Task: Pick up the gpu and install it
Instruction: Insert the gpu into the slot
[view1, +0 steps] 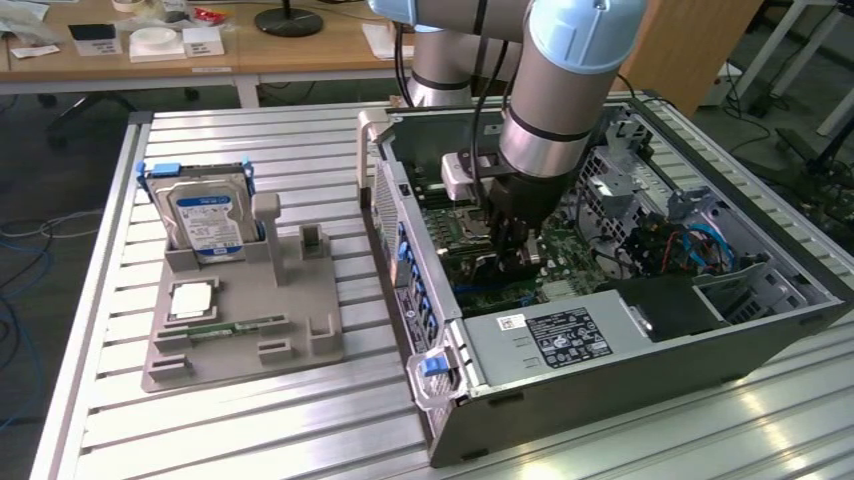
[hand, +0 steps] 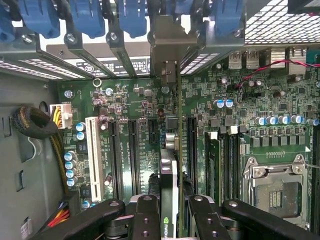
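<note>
The tool (hand: 169, 212) is squeezing the gpu (hand: 169, 175), held edge-on to the motherboard (hand: 125, 100) inside the computer case (view1: 641, 390), at 3 o'clock from the hard drive (view1: 207, 215) in the exterior view.

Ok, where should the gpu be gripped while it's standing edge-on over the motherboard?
Pinch the gpu across its flat faces at its free long edge, coming from the open side of the case, as the gripper does. It stands edge-on, its bracket at the rear slots, so only that edge is reachable.
</note>
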